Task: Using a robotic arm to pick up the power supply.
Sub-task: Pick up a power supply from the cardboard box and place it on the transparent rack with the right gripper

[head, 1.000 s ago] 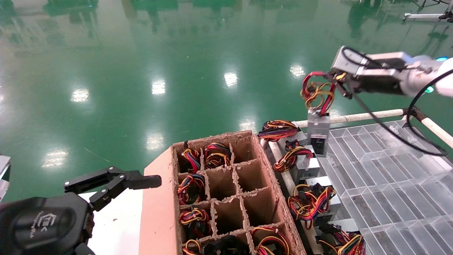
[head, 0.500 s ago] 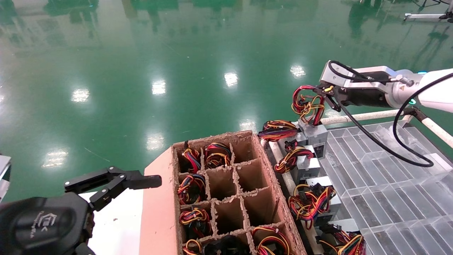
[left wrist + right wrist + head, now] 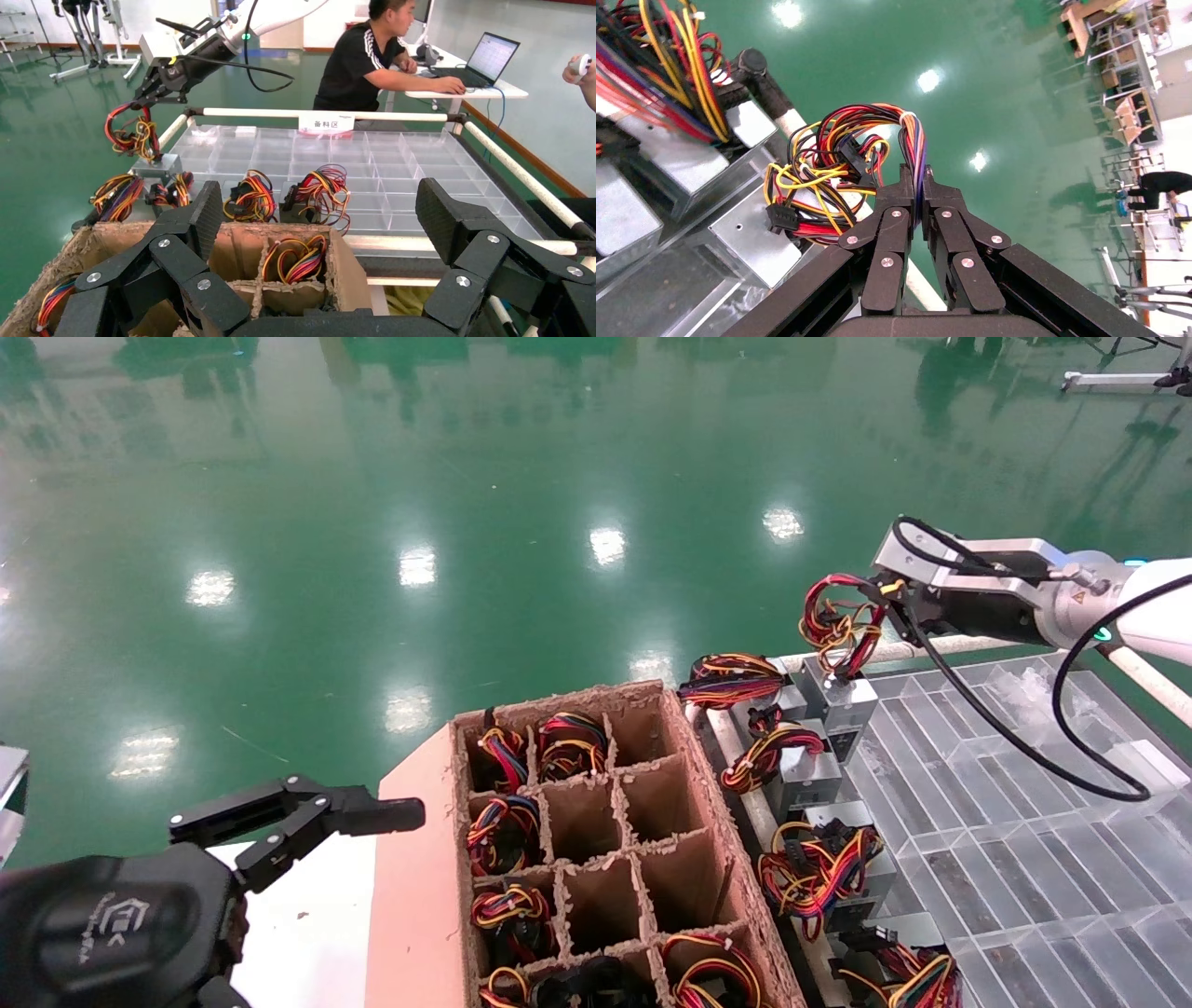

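My right gripper (image 3: pixel 880 593) is shut on the tied coil of red, yellow and black wires (image 3: pixel 838 626) of the power supply. Its silver box (image 3: pixel 843 696) hangs tilted from the coil at the far left corner of the clear grid tray (image 3: pixel 1024 803); I cannot tell whether it touches the tray. In the right wrist view the gripper (image 3: pixel 916 172) pinches the wire bundle (image 3: pixel 835 168) above the box (image 3: pixel 754 239). The left wrist view shows that arm's gripper (image 3: pixel 151 91) and the box (image 3: pixel 156 167) far off. My left gripper (image 3: pixel 326 812) is parked open at the near left, also seen as the left gripper (image 3: pixel 323 210).
A brown cardboard divider box (image 3: pixel 717 803) holds wire coils in several cells. More power supplies (image 3: pixel 801 766) line the tray's left edge. A white rail (image 3: pixel 968 643) frames the tray. A person (image 3: pixel 365 56) sits at a desk beyond it.
My right gripper has come down with the power supply, swinging left and then back right. The box went from hanging upright above the tray corner to tilted low at it. The left arm is still.
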Robot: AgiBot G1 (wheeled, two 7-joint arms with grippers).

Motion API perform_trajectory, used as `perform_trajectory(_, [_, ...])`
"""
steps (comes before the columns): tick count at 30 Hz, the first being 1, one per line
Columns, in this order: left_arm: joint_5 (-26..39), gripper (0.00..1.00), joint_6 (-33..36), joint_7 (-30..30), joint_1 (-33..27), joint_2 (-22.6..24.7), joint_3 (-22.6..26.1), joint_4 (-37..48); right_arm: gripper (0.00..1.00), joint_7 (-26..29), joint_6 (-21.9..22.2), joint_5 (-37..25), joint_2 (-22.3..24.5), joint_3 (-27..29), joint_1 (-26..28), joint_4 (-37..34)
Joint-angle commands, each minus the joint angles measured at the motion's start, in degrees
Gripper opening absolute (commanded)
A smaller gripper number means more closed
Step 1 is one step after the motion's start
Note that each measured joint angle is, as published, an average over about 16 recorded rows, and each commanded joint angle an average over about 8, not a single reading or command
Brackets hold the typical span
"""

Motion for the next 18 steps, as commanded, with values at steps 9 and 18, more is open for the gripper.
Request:
perform_trajectory(9, [0.0,1.0,0.0,0.0,0.0,0.0,0.0,0.0,0.51,-0.5,1.8,1.4,-0.2,1.0,-2.5,0.3])
perform_trajectory(18, [0.0,1.0,0.0,0.0,0.0,0.0,0.0,0.0,1.0,-0.6,1.9,1.6,-0.2,1.1,-3.0,0.3])
